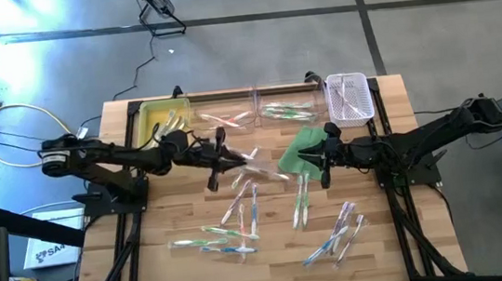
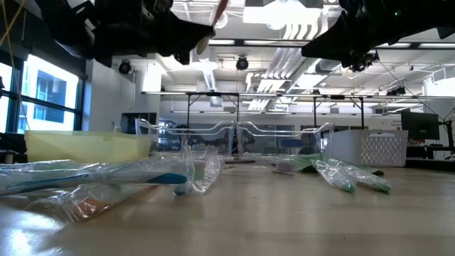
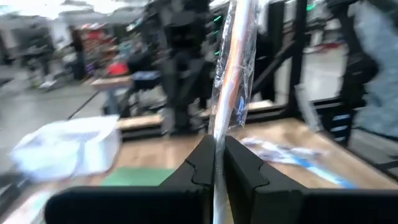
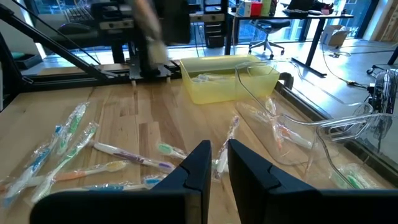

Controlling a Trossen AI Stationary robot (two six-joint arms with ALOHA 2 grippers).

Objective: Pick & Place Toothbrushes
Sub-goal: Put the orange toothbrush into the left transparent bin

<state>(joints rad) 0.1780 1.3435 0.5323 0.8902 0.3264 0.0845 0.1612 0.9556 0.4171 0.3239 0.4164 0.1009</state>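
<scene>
A grey concrete floor (image 1: 249, 28) fills the top of the high view, crossed by dark seam lines, with a black cable (image 1: 145, 67) trailing across it at upper left. In the low view, an open ceiling (image 2: 284, 50) of white pipes and ducts runs across the upper middle, with bright light fixtures (image 2: 274, 11) at top centre. A window (image 2: 50, 96) glows at the left edge. In the right wrist view, an office chair (image 4: 264, 37) and a desk (image 4: 314, 18) stand at upper right.
</scene>
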